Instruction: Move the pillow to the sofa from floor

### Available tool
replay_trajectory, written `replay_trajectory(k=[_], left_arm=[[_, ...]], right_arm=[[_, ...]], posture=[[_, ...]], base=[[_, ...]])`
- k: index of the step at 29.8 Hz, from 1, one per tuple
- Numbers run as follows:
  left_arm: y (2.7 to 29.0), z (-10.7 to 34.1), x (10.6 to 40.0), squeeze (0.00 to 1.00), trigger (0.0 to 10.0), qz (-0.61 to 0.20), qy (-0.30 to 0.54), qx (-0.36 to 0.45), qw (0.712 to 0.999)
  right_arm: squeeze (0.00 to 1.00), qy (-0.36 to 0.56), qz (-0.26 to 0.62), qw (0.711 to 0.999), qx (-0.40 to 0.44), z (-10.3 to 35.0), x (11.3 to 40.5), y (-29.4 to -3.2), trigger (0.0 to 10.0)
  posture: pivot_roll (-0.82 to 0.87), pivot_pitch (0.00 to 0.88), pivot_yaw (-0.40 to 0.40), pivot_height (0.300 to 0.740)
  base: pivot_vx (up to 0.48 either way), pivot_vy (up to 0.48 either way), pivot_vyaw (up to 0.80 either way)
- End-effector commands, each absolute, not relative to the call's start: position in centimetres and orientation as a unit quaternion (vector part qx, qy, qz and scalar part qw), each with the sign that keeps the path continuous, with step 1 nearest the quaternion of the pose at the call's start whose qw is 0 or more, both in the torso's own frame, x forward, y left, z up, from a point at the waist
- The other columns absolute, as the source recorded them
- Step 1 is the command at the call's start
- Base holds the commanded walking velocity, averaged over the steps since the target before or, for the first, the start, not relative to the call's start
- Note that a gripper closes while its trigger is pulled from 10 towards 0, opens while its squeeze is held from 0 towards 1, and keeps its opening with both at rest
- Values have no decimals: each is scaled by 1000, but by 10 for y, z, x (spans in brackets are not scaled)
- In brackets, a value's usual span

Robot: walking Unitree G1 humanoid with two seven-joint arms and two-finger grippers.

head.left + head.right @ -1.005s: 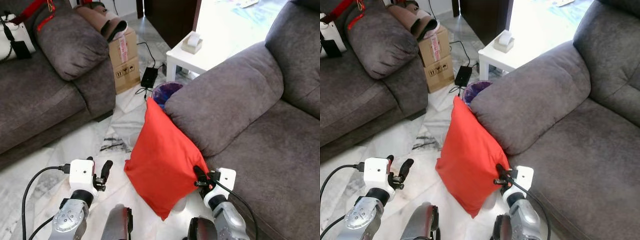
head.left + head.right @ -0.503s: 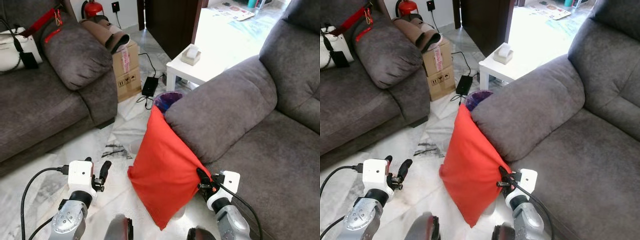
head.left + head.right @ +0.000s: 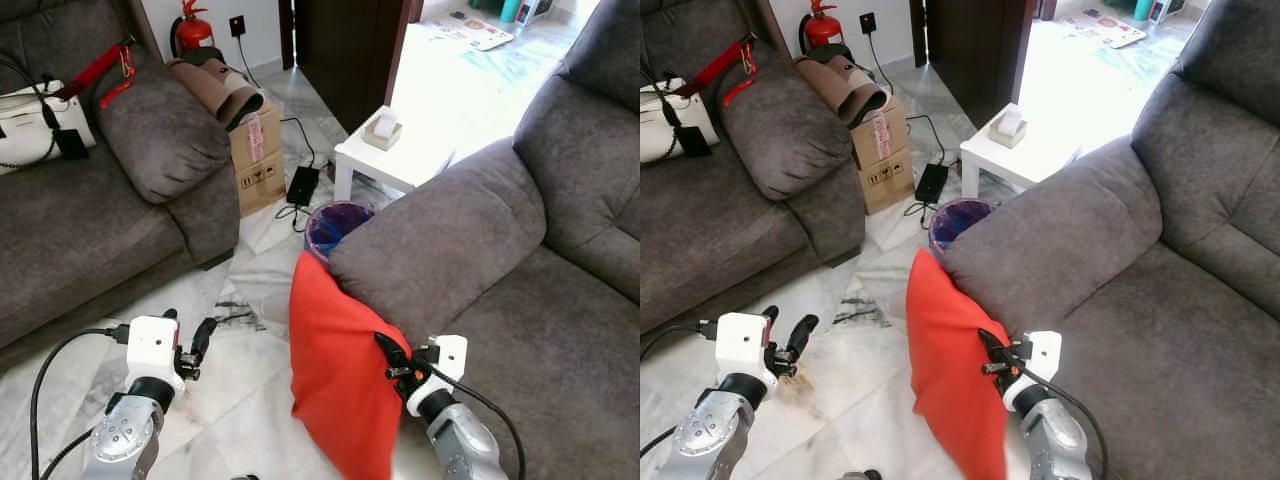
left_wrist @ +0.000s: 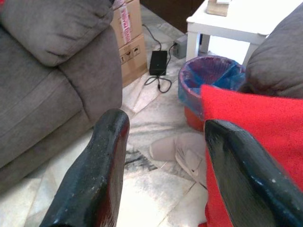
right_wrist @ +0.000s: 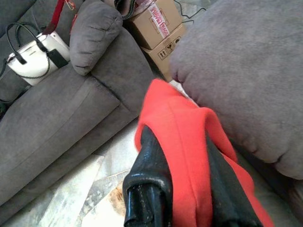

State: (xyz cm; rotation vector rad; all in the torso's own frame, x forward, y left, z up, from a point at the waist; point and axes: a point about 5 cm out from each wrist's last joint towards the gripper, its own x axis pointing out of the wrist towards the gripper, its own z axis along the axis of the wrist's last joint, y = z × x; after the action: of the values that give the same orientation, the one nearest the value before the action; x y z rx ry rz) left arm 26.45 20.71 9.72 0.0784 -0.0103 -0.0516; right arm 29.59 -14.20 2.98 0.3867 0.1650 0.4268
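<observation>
Under you is a white marble floor (image 3: 250, 395) with grey veining. Take the blue-lined bin (image 3: 335, 225) as your landmark: it stands on the floor against the right sofa's arm (image 3: 440, 235). Beyond it a black power brick (image 3: 301, 184) lies on the tiles, a cardboard box (image 3: 256, 150) stands beside that, and a white side table (image 3: 400, 160) stands just past the bin.
</observation>
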Motion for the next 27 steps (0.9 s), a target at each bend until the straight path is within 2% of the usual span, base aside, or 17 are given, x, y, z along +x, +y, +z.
replay_trajectory(k=[1,6,11,15,23,27], left_arm=[[208,97,263,0,10000,-35,4,39,999],[199,100,263,0,10000,-103,17,44,994],[199,101,263,0,10000,-115,21,43,992],[199,100,263,0,10000,-118,25,38,992],[193,98,262,0,10000,-143,37,42,988],[193,92,259,0,10000,-176,65,53,981]], right_arm=[[0,51,223,959,168,43,302,-143,10000],[0,65,222,965,125,44,306,-157,10000],[0,71,197,970,124,45,309,-168,10000],[0,81,172,974,123,43,308,-180,10000],[0,88,170,972,134,36,301,-181,10000],[0,89,216,968,91,37,300,-178,10000]], posture=[[123,176,4,740],[124,174,15,740],[123,170,16,740],[122,166,18,740],[126,159,22,740],[122,153,24,740]], base=[[0,0,0],[0,0,0],[0,0,0],[0,0,-800],[0,0,-800],[0,0,-788]])
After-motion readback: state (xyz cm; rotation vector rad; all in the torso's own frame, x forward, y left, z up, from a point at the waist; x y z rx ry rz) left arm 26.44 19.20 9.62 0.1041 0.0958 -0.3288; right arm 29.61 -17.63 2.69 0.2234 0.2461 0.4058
